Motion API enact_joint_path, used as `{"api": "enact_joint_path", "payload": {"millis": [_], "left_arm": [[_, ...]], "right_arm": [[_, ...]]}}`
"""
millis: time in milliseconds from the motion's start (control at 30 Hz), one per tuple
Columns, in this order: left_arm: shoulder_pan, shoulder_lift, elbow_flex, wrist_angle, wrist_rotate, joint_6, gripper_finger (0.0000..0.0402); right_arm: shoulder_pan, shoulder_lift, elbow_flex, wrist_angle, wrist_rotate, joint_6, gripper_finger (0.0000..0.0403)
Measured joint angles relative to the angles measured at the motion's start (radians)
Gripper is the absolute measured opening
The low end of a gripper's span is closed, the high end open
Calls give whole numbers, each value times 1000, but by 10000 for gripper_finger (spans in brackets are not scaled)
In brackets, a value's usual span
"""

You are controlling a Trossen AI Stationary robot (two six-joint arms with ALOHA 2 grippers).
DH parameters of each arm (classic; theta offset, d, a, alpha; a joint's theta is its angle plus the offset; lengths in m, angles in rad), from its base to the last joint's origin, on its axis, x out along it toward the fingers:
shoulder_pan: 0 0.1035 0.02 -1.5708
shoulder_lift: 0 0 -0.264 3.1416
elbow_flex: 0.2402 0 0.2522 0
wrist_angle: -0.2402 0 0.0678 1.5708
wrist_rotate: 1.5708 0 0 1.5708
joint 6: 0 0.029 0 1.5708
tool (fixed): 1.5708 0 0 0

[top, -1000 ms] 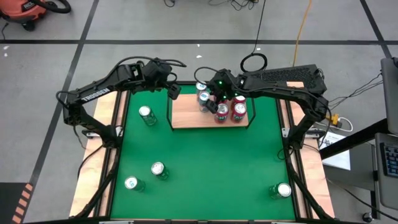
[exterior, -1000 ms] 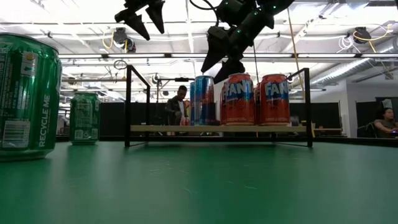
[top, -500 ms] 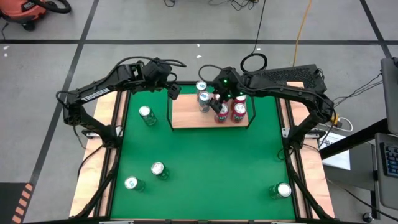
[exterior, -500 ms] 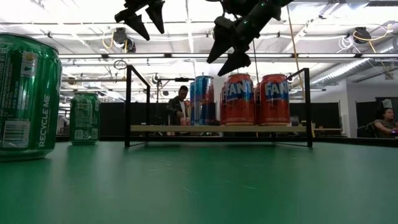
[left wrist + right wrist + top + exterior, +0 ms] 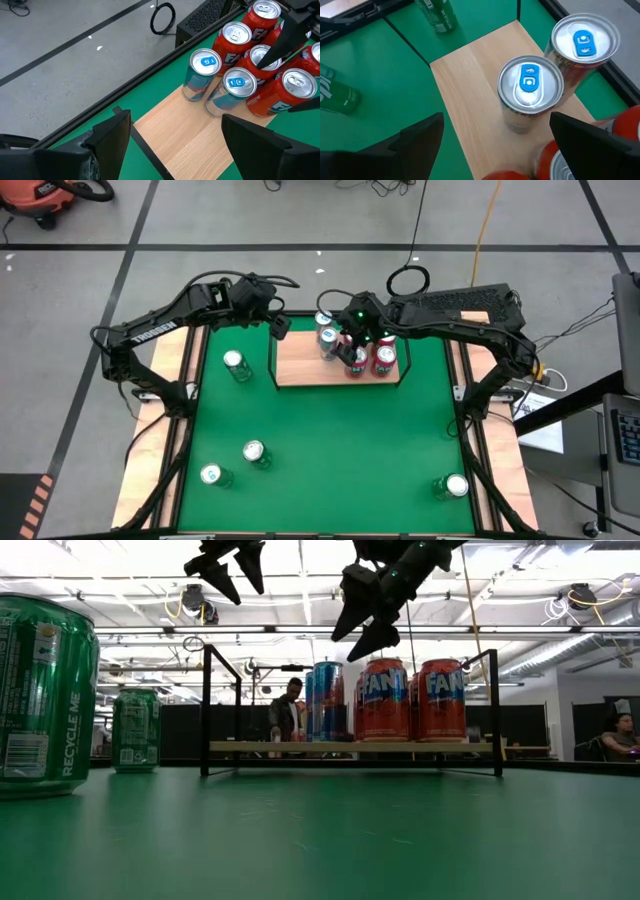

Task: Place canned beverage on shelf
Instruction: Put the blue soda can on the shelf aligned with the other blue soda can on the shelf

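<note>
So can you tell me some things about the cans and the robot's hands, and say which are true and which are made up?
1. Red cans stand on the shelf. True.
2. The right hand is squeezing a can. False: it hangs open above the shelf's cans, holding nothing.
3. Four green cans stand on the green table, off the shelf. True.
4. The blue-tabbed cans are lying on their sides. False: they stand upright.
5. The left hand is down by the table's near edge. False: it hovers open over the shelf's left end.
</note>
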Motion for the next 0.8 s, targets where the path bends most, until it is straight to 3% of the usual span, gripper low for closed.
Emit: {"api": "enact_joint_path", "payload": {"millis": [800], "left_arm": [[0, 0, 0, -1, -6, 0, 310]], "right_arm": [[21, 34, 0, -5, 0, -15, 353]]}}
